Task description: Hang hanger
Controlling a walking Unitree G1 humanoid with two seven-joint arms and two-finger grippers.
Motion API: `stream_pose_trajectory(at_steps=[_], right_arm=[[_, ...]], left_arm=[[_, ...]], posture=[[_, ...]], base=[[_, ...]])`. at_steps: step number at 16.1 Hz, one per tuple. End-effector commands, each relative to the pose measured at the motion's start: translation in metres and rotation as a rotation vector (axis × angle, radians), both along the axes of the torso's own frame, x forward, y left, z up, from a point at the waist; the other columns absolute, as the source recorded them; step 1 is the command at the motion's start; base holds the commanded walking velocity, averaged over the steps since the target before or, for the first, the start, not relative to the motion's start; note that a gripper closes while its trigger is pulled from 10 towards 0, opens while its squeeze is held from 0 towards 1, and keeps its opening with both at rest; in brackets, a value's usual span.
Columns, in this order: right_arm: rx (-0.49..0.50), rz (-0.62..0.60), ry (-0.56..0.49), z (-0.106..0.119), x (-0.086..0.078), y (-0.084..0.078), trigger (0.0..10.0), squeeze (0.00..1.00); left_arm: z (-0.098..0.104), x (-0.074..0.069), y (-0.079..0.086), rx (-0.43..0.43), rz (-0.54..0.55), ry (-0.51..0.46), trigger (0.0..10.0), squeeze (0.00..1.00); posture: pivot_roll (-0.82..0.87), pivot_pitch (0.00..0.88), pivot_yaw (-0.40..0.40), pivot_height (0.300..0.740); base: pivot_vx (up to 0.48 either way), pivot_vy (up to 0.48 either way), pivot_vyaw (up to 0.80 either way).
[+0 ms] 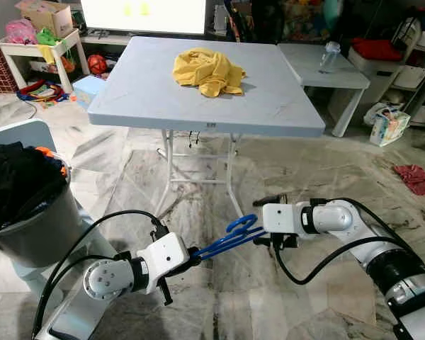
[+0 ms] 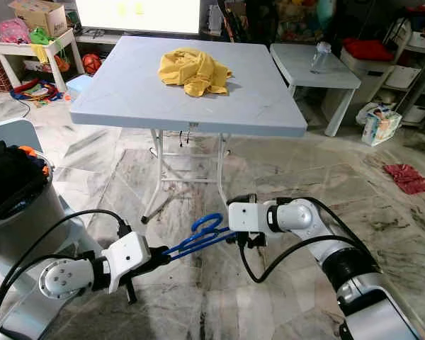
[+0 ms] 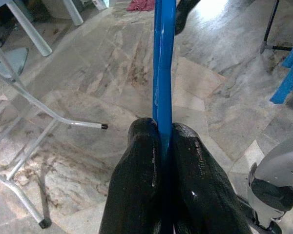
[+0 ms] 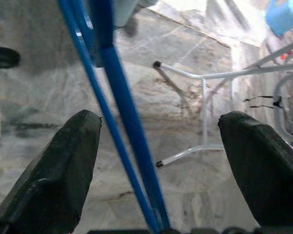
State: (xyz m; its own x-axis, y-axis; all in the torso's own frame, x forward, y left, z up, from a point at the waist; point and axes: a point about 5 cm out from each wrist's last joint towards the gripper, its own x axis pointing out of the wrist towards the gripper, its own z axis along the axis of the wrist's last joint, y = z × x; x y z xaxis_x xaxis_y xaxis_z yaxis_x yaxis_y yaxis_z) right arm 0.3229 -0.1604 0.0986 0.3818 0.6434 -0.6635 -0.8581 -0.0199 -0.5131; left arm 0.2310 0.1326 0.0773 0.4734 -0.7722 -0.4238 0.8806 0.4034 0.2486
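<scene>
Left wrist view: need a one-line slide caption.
Left gripper shut on the blue hanger, held above the marble floor beside the folding table's legs.

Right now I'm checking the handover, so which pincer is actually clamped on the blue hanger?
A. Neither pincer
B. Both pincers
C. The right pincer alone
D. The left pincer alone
D. The left pincer has its black fingers pressed shut on the blue hanger, while the right pincer stands wide open, with the hanger's bars passing between its fingers untouched.
</scene>
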Motion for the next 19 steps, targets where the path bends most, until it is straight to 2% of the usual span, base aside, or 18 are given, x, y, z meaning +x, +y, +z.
stream_pose_trajectory(at_steps=[1, 8, 12, 15, 19], right_arm=[[-0.043, 0.022, -0.003, 0.005, 0.003, -0.005, 0.0, 0.00], [-0.194, 0.136, 0.046, 0.005, 0.003, -0.011, 0.0, 0.00], [-0.213, 0.176, 0.050, 0.005, 0.004, -0.006, 0.0, 0.00], [-0.208, 0.139, 0.031, 0.012, 0.011, -0.009, 0.0, 0.00], [-0.217, 0.130, 0.037, 0.013, 0.012, -0.014, 0.0, 0.00]], left_arm=[[0.000, 0.000, -0.002, 0.016, -0.026, -0.007, 10.0, 0.00], [-0.005, -0.004, -0.006, 0.027, -0.051, -0.009, 10.0, 0.00], [-0.007, -0.005, -0.008, 0.026, -0.054, -0.012, 10.0, 0.00], [-0.008, -0.006, -0.009, 0.030, -0.057, -0.012, 10.0, 0.00], [-0.008, -0.007, -0.010, 0.031, -0.062, -0.011, 10.0, 0.00]], posture=[[0.13, 0.000, -0.078, 0.740], [0.11, 0.000, -0.082, 0.740], [0.12, 0.000, -0.090, 0.740], [0.12, 0.000, -0.090, 0.740], [0.11, 0.000, -0.089, 0.740]], base=[[0.000, 0.000, 0.00], [0.000, 0.000, 0.00], [0.000, 0.000, 0.00], [0.000, 0.000, 0.00], [0.000, 0.000, 0.00]])
